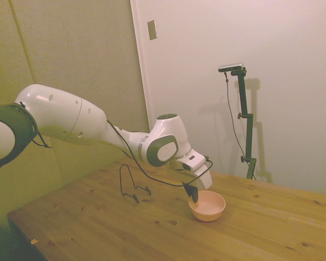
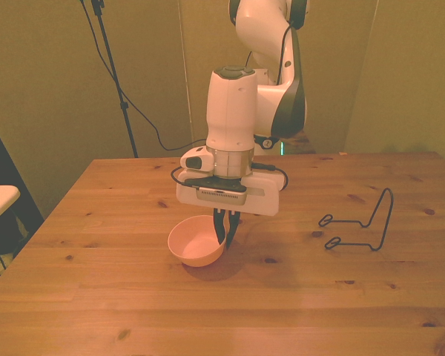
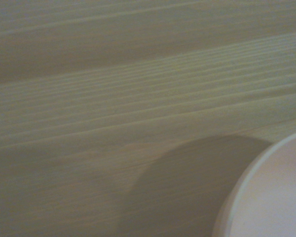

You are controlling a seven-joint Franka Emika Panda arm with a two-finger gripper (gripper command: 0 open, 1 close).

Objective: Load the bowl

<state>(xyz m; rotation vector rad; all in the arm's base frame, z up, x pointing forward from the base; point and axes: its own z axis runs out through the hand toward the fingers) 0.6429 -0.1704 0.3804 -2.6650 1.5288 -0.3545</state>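
Note:
The pale peach-pink bowl (image 1: pixel 207 205) (image 2: pixel 196 242) is near the middle of the wooden table (image 1: pixel 98 223) (image 2: pixel 133 185), and I see nothing inside it. My gripper (image 1: pixel 191 191) (image 2: pixel 228 231) points down at the bowl's rim, on the side toward the front view's right. Its dark fingers are pinched close together on that rim. Whether the bowl rests on the table or hangs just above it is unclear. In the wrist view part of the bowl (image 3: pixel 271 197) shows blurred, with its shadow on the wood beside it.
A thin black wire stand (image 1: pixel 131 184) (image 2: pixel 365 226) stands on the table, toward the front view's right, well apart from the bowl. A black cable loops from the arm down to the gripper.

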